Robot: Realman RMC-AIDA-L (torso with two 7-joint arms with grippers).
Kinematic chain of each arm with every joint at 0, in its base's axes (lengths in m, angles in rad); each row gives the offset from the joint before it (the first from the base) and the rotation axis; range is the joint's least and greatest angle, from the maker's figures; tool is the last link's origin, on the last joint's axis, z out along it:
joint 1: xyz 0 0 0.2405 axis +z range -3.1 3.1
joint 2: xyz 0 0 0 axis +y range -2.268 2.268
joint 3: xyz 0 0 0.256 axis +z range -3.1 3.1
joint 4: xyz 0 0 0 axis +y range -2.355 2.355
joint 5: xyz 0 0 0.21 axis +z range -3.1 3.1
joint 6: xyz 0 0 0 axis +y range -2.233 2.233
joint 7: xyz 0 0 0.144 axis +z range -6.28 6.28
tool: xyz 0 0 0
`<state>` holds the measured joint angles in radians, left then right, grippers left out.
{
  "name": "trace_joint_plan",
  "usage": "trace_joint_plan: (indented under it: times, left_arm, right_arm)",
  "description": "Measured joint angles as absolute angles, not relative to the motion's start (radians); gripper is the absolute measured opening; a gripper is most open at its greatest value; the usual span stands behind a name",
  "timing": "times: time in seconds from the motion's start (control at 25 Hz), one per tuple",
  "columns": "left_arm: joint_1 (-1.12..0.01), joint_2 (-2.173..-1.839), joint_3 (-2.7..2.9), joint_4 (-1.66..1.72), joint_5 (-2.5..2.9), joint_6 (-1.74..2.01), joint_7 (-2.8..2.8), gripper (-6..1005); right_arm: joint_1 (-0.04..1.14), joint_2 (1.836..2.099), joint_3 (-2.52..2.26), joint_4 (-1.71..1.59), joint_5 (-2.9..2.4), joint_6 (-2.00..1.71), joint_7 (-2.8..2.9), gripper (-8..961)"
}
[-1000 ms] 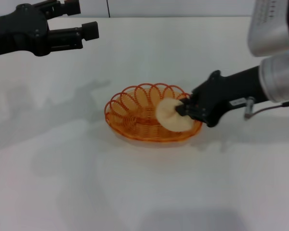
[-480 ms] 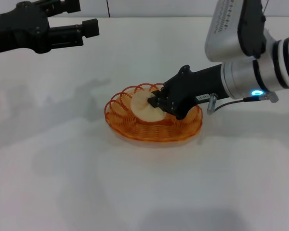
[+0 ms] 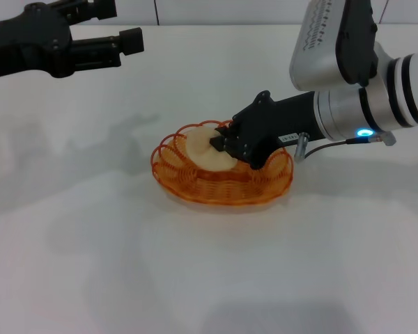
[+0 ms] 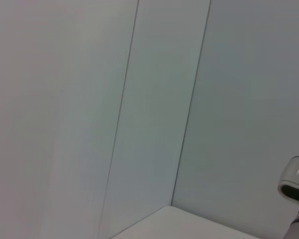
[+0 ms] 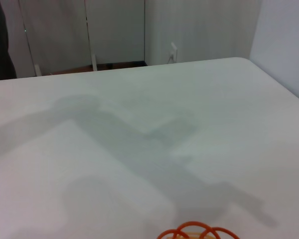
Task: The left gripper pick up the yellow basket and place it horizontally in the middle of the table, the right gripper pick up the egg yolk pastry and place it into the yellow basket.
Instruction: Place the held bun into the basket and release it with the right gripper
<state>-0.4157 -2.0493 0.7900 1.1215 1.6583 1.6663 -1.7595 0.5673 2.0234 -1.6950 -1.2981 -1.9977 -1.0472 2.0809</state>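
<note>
Amber wire yellow basket [image 3: 221,178] sits beneath right gripper [image 3: 223,142] | you see it clamped on egg yolk pastry [image 3: 205,150], low for release | left gripper [image 3: 118,28] parked far off above desk [image 3: 209,271], fingers apart, holding nothing

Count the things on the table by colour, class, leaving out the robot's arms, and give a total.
Orange-amber: 1, the yellow basket
Pale cream: 1, the egg yolk pastry, held over the basket by the right end effector
Total: 2

Black arms; right w/ white-grey section, blue-looking light, thin cable.
</note>
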Motion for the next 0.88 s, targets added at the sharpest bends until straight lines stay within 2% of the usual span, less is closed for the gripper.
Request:
trace_joint_plan:
  times: [0.12, 0.44, 0.6, 0.88]
  left_arm:
    - [-0.416, -2.049, 0.79, 1.121, 1.659, 1.665, -1.759, 889]
    - [-0.414, -2.049, 0.79, 1.121, 1.66, 1.664, -1.759, 889]
    - [-0.412, -2.049, 0.79, 1.121, 1.659, 1.664, -1.759, 889]
    - [-0.408, -2.049, 0.789, 1.121, 1.658, 1.664, -1.752, 890]
  right_arm:
    - [0.567, 2.023, -1.695, -1.298, -1.997, -1.044, 2.077, 83]
    - [0.561, 2.022, -1.693, -1.296, -1.997, -1.024, 2.077, 295]
    - [0.549, 2.018, -1.688, -1.304, -1.997, -1.025, 2.072, 435]
    - [0.431, 2.014, -1.648, -1.398, -1.997, -1.028, 2.039, 644]
